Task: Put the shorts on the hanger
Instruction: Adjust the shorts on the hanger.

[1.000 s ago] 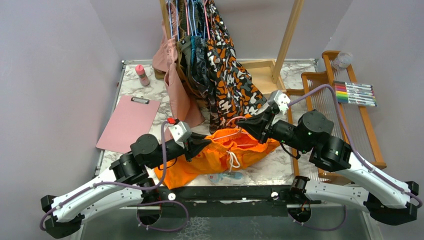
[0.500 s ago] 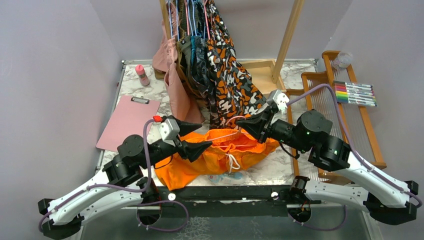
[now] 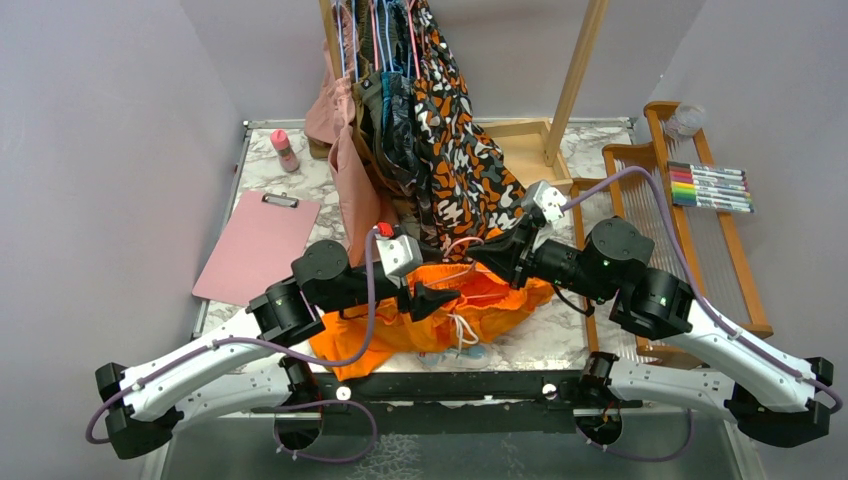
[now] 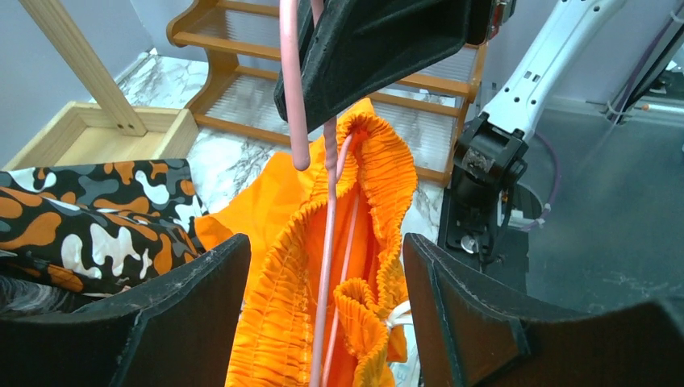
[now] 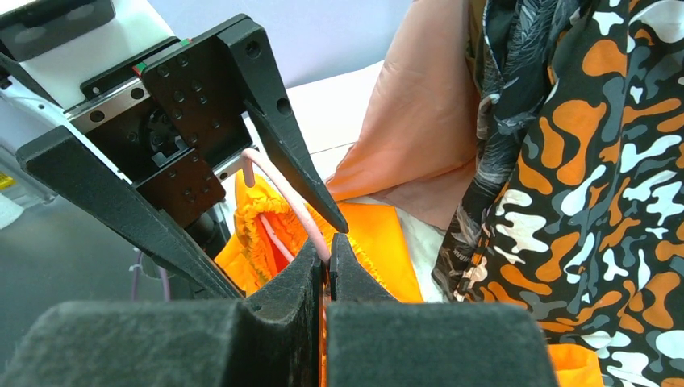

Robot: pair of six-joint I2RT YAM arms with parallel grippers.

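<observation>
The bright orange shorts (image 3: 480,310) hang from the hanger above the marble table in front of the arms. My right gripper (image 3: 472,258) is shut on the pink wire hanger (image 5: 286,197) just below its hook, and the hanger's wires (image 4: 329,226) run down inside the gathered waistband (image 4: 274,322). My left gripper (image 3: 445,280) is open, its fingers (image 4: 161,322) standing on either side of the waistband and the hanger wires without touching them. The white drawstring (image 4: 399,318) shows low in the left wrist view. From the right wrist, the shorts (image 5: 379,234) lie just beyond my shut fingertips (image 5: 329,266).
Patterned and pink garments (image 3: 440,150) hang on a wooden rack (image 3: 575,80) right behind the shorts. A pink clipboard (image 3: 258,245) and a small bottle (image 3: 285,150) sit at the left. A wooden tray (image 3: 745,280) with markers (image 3: 712,187) is at the right.
My left gripper let go of the shorts and opened, drew back, then moved right so its fingers straddle the waistband by the right gripper. The right gripper shifted slightly left, still holding the hanger.
</observation>
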